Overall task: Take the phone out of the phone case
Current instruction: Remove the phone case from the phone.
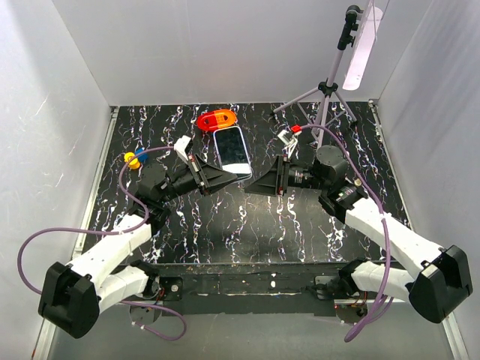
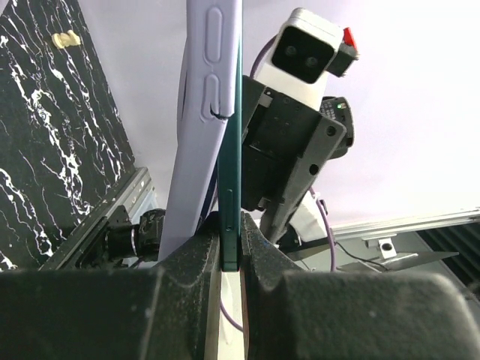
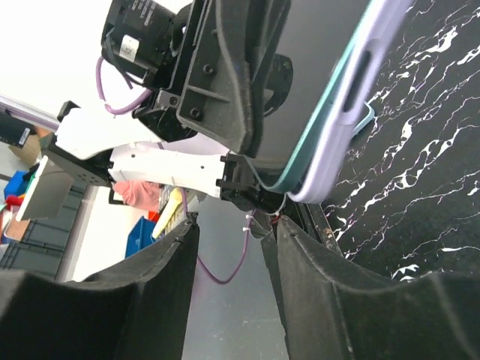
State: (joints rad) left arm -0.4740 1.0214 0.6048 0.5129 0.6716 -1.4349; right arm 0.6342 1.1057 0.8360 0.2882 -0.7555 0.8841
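Left gripper [image 2: 230, 251] is clamped on the teal edge of the phone [image 2: 231, 195], held up just 12 o'clock of table centre. Right gripper [image 3: 232, 247] has jaws apart, empty, at the phone's 5 o'clock.

Phone: rigid, glossy, probably slick and fragile.

Case [image 2: 204, 112]: lavender, looks soft and rubbery, lip gapping near the clamp. I'd pull there.

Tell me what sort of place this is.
Probably a robotics lab workcell: white enclosure walls around a black marbled table, a tripod holding a light, and storage bins beyond.
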